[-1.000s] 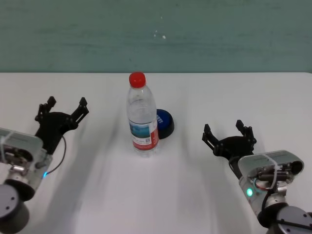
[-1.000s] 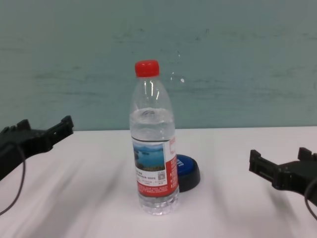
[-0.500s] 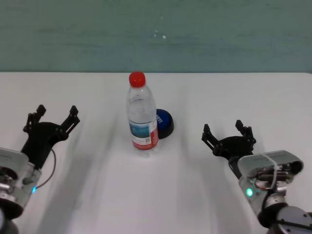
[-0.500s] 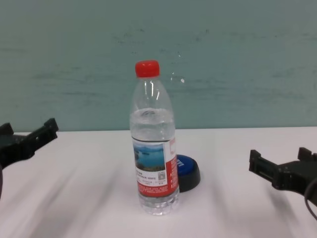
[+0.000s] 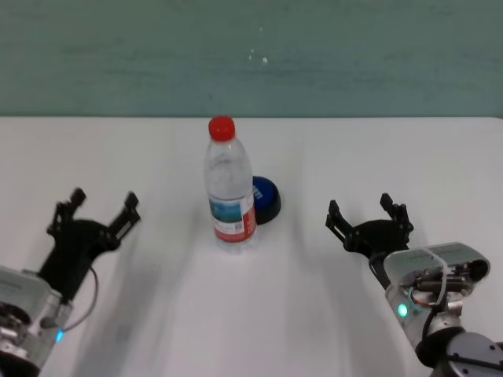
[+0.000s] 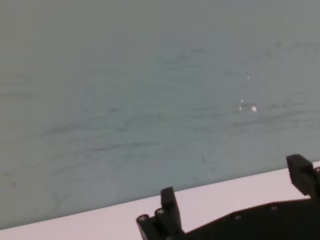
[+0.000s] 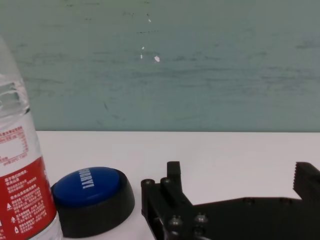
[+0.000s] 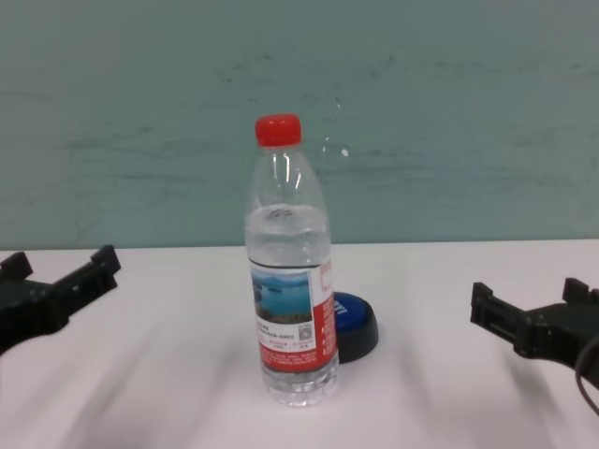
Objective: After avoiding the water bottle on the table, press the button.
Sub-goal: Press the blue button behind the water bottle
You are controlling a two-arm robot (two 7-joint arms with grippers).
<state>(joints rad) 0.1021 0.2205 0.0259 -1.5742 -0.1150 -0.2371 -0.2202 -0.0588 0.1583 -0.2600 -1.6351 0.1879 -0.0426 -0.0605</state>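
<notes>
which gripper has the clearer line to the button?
The right gripper. The button sits behind and right of the water bottle, which stands between it and the left gripper.

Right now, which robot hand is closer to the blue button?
Right. The right end effector sits open just right of the button, nothing between. The left end effector is farther, beyond the water bottle.
</notes>
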